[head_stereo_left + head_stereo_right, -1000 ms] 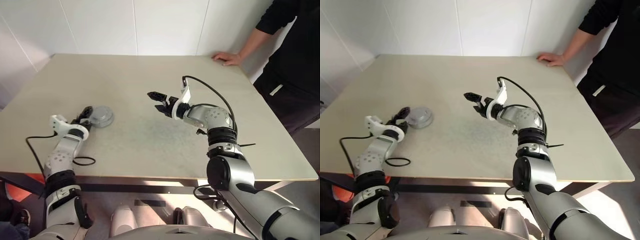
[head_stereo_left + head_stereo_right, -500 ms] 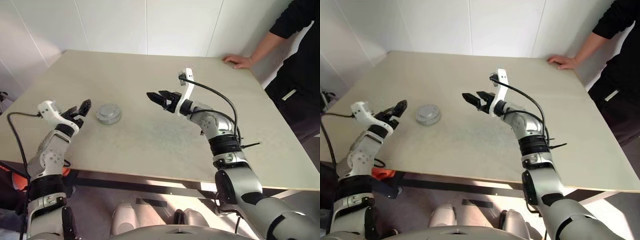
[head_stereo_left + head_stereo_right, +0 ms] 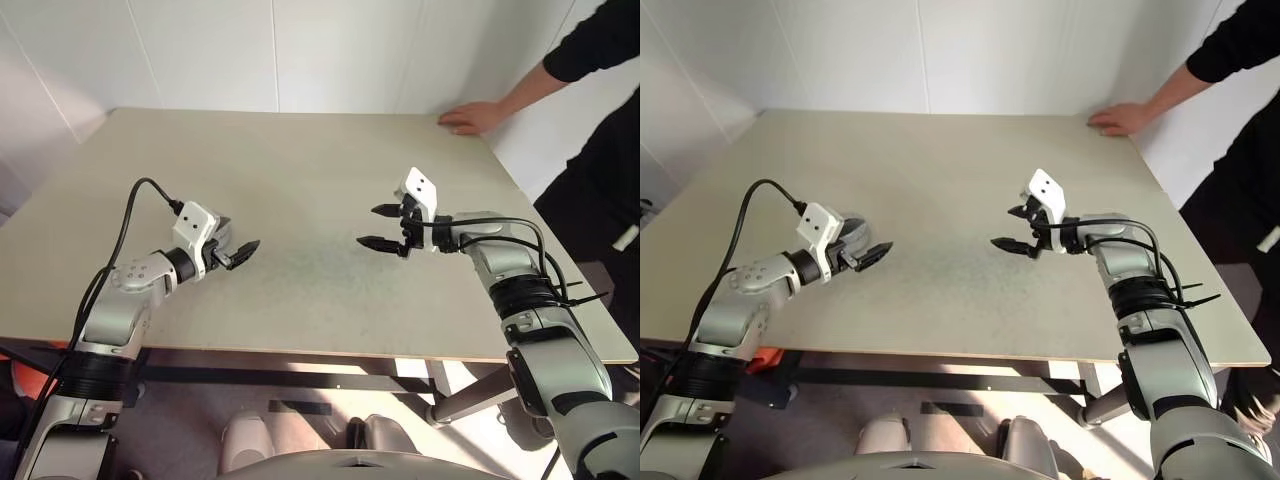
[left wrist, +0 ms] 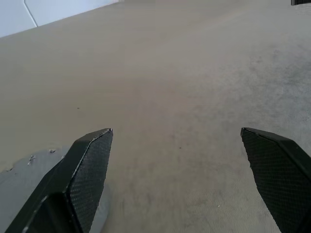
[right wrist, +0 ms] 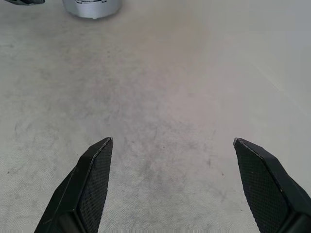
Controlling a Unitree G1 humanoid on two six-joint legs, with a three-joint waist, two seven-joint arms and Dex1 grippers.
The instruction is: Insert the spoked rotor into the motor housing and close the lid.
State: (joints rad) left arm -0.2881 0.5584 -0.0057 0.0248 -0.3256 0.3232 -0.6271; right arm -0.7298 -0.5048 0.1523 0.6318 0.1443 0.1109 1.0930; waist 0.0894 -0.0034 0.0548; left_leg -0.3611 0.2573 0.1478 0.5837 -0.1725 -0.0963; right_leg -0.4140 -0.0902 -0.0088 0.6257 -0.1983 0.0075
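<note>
A round silver-grey lid [image 3: 852, 230], plain face up, lies on the table's left half; it also appears as the lid [image 5: 92, 7] far ahead in the right wrist view. The motor housing's side wall shows under it, but the spoked rotor is out of view. My left gripper [image 3: 875, 252] hovers open and empty beside the lid, its tips pointing past it toward the table's middle. The lid's edge [image 4: 19, 170] shows beside one finger. My right gripper [image 3: 377, 226] hangs open and empty over the table's right half, one finger above the other, well away from the lid.
The beige table [image 3: 300, 160] carries a scuffed grey patch near its middle. A person in black stands at the far right with a hand [image 3: 468, 118] resting on the table's back right corner. A black cable loops off my left wrist [image 3: 140, 195].
My left gripper swung right, past the lid, and rolled. My right gripper drew back to the right and rolled so its fingers stand one above the other. Both stayed open; the camera shifted.
</note>
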